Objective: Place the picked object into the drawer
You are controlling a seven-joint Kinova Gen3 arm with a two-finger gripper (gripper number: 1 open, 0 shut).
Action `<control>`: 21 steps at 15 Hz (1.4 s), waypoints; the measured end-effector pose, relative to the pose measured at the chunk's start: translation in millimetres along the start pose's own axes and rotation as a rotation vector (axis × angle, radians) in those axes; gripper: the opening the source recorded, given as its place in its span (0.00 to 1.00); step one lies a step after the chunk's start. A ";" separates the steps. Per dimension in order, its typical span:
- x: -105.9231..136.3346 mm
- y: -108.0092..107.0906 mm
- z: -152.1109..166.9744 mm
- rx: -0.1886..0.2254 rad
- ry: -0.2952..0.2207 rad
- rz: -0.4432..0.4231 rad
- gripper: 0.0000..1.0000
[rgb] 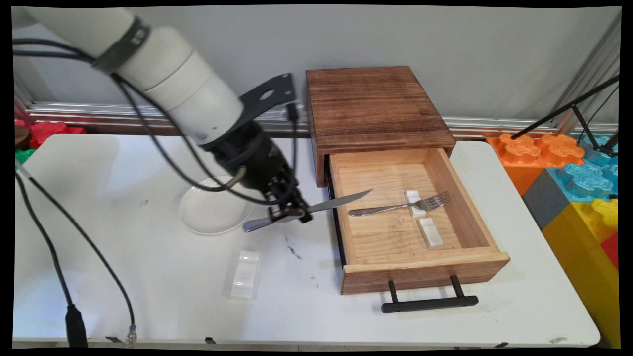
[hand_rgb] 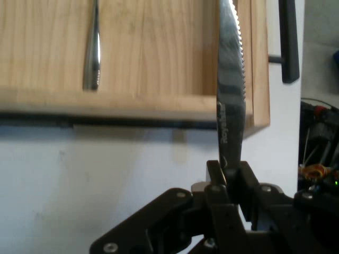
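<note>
My black gripper [rgb: 292,212] is shut on a silver table knife [rgb: 336,201], held roughly level above the table. Its serrated blade [hand_rgb: 230,79] reaches over the left wall of the open wooden drawer [rgb: 420,274], while the handle end sticks out toward a white plate [rgb: 207,217]. In the hand view the gripper [hand_rgb: 231,172] clamps the knife near where blade meets handle. Inside the drawer a fork [rgb: 400,206] rests on a small white rest [rgb: 414,198], and its handle [hand_rgb: 92,53] shows in the hand view. A second white rest [rgb: 431,232] lies bare.
A wooden box [rgb: 371,106] houses the drawer, whose black handle [rgb: 428,302] juts toward the near table edge. A clear plastic tray [rgb: 245,274] lies on the table near the front. Large coloured blocks [rgb: 578,188] stand at the right; black cables hang at the left.
</note>
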 end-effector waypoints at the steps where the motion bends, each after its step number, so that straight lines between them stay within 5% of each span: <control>1: 10.9 0.0 2.9 0.001 0.004 0.006 0.00; 9: 76.7 -6.9 34.4 0.006 0.037 0.045 0.00; 21: 127.0 -17.6 104.6 0.002 0.085 0.075 0.00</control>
